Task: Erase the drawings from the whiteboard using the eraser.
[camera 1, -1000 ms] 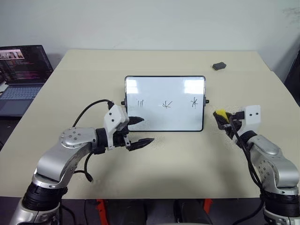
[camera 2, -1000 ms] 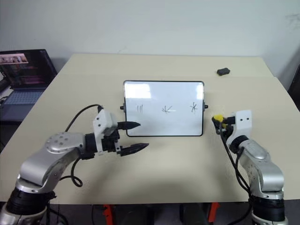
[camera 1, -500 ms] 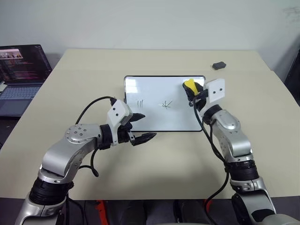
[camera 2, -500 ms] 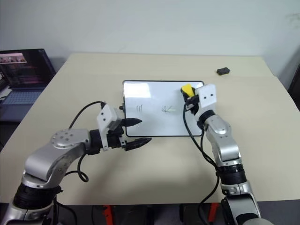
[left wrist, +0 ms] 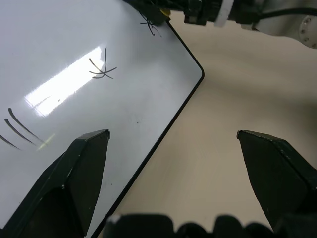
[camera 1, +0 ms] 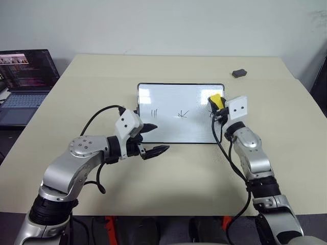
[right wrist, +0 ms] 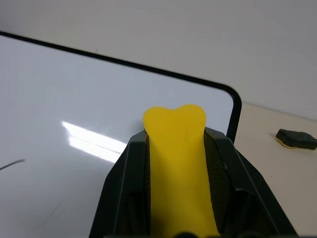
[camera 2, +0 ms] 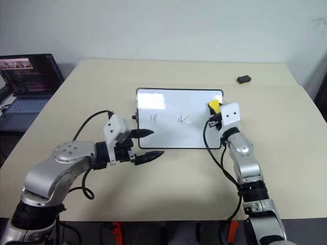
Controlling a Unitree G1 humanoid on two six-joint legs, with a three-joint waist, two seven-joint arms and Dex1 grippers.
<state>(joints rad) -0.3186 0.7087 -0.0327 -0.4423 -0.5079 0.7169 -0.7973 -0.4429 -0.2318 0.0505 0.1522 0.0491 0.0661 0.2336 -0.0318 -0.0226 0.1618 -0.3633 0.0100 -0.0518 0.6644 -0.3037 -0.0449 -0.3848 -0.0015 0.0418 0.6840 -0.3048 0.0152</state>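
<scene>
The right pincer (camera 1: 216, 104) grips the small yellow-topped eraser (camera 1: 216, 100) over the right part of the glossy black-framed whiteboard (camera 1: 173, 99) lying on the beige counter (camera 1: 184, 168); the left pincer (camera 1: 153, 139) gapes empty.

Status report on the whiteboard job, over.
Right gripper shut on eraser, over whiteboard's right end. Left gripper open at lower left corner. Drawings remain. Nothing obstructing.

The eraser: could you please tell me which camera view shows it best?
The right wrist view: the eraser sits large there, its yellow top clamped between the right gripper's jaws over the whiteboard. Both eye views show it small, and the left wrist view shows just a yellow sliver.
</scene>
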